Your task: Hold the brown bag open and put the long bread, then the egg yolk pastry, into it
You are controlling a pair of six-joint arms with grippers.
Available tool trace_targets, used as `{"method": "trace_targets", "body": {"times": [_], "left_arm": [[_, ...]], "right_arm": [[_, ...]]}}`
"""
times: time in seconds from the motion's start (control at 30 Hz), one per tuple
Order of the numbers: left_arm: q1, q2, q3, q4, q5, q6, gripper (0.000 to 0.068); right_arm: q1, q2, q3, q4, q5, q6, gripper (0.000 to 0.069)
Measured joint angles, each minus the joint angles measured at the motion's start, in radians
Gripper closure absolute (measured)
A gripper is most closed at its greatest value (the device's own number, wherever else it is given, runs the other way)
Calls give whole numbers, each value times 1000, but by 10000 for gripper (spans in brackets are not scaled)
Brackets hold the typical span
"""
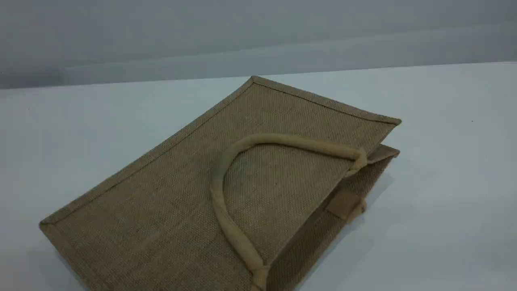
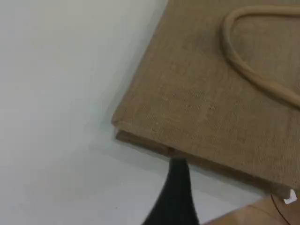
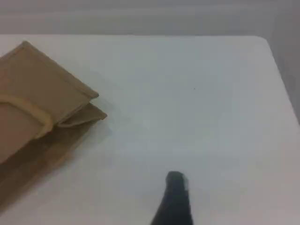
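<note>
The brown bag [image 1: 181, 194] lies flat on the white table, with one rope handle [image 1: 216, 190] resting on its top face. Its mouth faces right, and the top edge is lifted slightly there. Neither arm shows in the scene view. In the left wrist view the bag [image 2: 211, 103] fills the upper right. My left gripper's dark fingertip [image 2: 177, 187] reaches up to the bag's near edge in the picture; contact cannot be told. The right wrist view has the bag's mouth corner [image 3: 33, 122] at the left. My right gripper's fingertip [image 3: 174, 197] is over bare table, well apart from it. Both grippers hold nothing. The long bread and the egg yolk pastry are out of view.
White table [image 1: 444, 161] spreads around the bag, ending at a grey wall behind. The table's right edge [image 3: 281, 79] shows in the right wrist view. A tan wooden-looking surface [image 2: 262, 213] shows at the bottom right corner of the left wrist view.
</note>
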Motion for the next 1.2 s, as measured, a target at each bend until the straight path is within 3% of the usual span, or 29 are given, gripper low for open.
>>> {"method": "trace_targets", "body": {"times": [0.37,0.67,1.2], "left_arm": [[1,0,0,0,0,2,100],[159,-44,0,-8,0,3,100],[161,-146,0,-8,4,4,100]], "right_arm": [[0,0,0,0,0,0,141],[0,0,0,0,0,0,141],[0,0,0,0,0,-1,141]]}}
